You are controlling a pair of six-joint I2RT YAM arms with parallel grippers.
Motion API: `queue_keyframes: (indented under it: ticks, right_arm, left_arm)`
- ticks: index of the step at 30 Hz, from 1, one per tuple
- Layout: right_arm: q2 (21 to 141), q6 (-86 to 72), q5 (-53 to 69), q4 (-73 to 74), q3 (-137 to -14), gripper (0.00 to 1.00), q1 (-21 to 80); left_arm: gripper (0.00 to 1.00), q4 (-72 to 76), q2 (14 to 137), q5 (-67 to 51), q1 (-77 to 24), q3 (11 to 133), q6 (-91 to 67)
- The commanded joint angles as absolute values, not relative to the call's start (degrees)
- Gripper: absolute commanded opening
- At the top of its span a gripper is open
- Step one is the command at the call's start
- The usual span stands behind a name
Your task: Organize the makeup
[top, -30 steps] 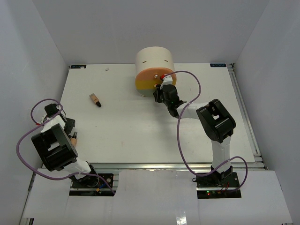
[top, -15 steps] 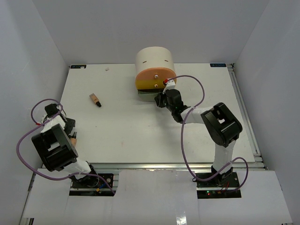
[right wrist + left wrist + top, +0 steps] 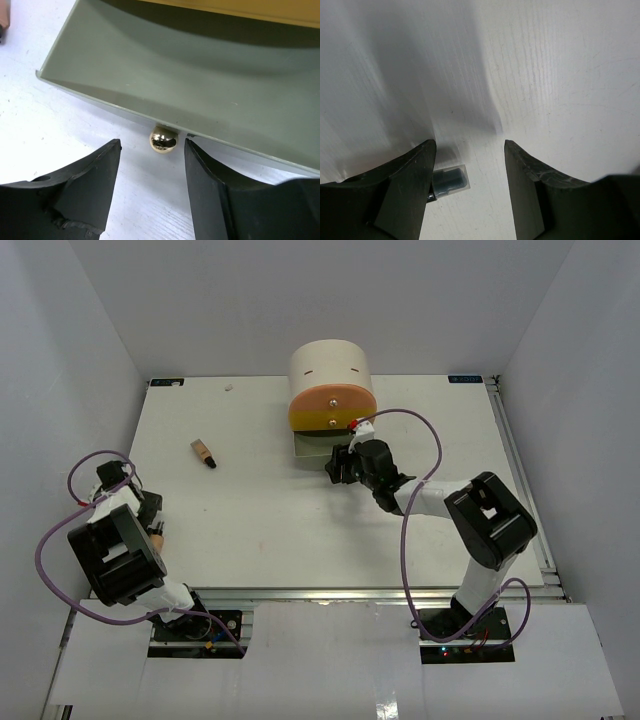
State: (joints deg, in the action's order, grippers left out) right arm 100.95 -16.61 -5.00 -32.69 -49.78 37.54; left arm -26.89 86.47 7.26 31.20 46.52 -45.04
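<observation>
A tan dark-capped bottle (image 3: 204, 453) lies on the table's left half. A second small tan bottle (image 3: 157, 534) lies by my left gripper (image 3: 150, 512). In the left wrist view its dark cap under a clear cover (image 3: 449, 181) lies beside the left finger, and the left gripper (image 3: 470, 146) is open over bare table. My right gripper (image 3: 343, 466) is open in front of the drawer unit's pulled-out grey-green bottom drawer (image 3: 312, 445). In the right wrist view the gripper (image 3: 152, 145) has a finger on each side of the gold knob (image 3: 163, 139), just short of it. No other makeup shows.
The big cream cylindrical drawer unit (image 3: 330, 370) stands at the back middle, its front striped peach and yellow. The open drawer (image 3: 200, 85) looks empty inside. White walls close in the left, right and back sides of the table (image 3: 260, 510).
My right gripper has drawn back toward the near side and the bottom drawer has slid out with it. The left arm and both bottles have not moved.
</observation>
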Motion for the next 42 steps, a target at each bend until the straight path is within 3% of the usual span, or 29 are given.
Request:
queue_keyframes:
  ticks: [1,5,10,17,27,32,42]
  right_arm:
    - [97.5,-12.4,1.1,-33.3,-49.5,0.61,37.7]
    - [94.5,-7.1,11.1,-31.0,-48.8,0.63,38.1]
    - [91.9,1.7,26.4,-27.8,-49.1,0.76,38.6]
    - [89.0,12.2,43.4,-19.7,-52.5,0.76,38.9]
    - [86.9,23.5,52.8,-5.6,-59.9,0.7,39.0]
    - [85.9,29.7,54.7,1.8,-62.0,0.69,39.1]
    - [84.3,31.6,55.4,2.2,-59.1,0.68,39.0]
  left_arm:
    - [0.68,-26.8,84.1,6.2,30.5,45.8,-45.3]
    - [0.68,-26.8,84.0,6.1,30.6,45.9,-45.1]
    - [0.68,-27.9,83.3,8.1,30.3,46.5,-44.0]
    - [0.71,-30.2,79.6,11.9,29.6,48.3,-41.0]
    - [0.73,-32.5,76.1,11.9,28.0,49.4,-39.5]
    - [0.76,-34.9,73.9,17.2,28.0,49.2,-39.0]
    - [0.77,-34.3,79.7,14.7,32.3,48.5,-39.8]
